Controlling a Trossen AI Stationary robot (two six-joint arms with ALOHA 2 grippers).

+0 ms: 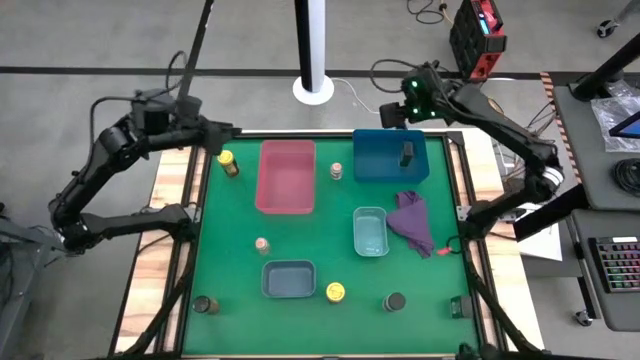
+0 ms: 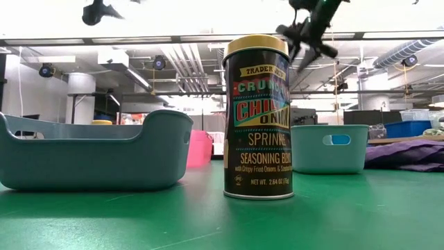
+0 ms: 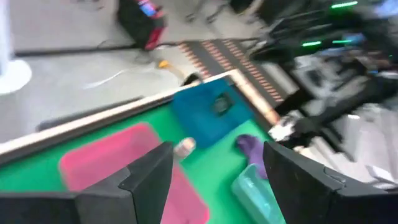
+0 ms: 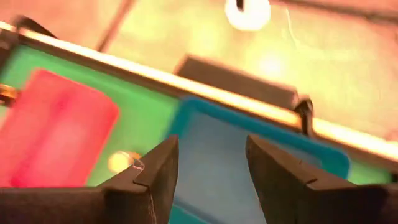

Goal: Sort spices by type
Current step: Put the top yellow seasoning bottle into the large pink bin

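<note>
Right gripper (image 4: 208, 180) spread, empty, above blue tray (image 1: 375, 160); 1 dark jar (image 1: 407, 153) beneath. Left gripper (image 3: 214, 180) spread, empty. Risk: descent clips tray wall, tipping jar.

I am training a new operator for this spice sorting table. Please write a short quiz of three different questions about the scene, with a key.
1. True or false: the slim dark rectangular spice jar stands inside the deep blue plastic tray.
2. Which tray lies nearest the crumpled purple cloth? A) the large pink plastic tray B) the small light teal tray C) the grey-blue tray
3. Fill in: both the left gripper and the right gripper hold ____.

Key: 1 true; 2 B; 3 nothing, both are open.
</note>
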